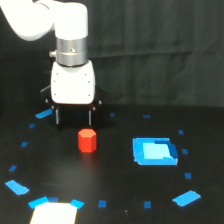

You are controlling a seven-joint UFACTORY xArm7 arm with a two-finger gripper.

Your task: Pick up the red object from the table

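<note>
Red object stood upright on the black surface, directly below the hand in the exterior view and a little toward that view's right of its centre line. We noted a clear gap between the fingertips and the block's top; nothing touched. Its long axis ran vertical, with no long side to favour. The hand's two dark fingers stood apart, wider than the block, and held nothing. We judged that the coming move turned on a small sideways correction and a descent. A larger blue square piece lay well apart from the hand, on the exterior view's right.
</note>
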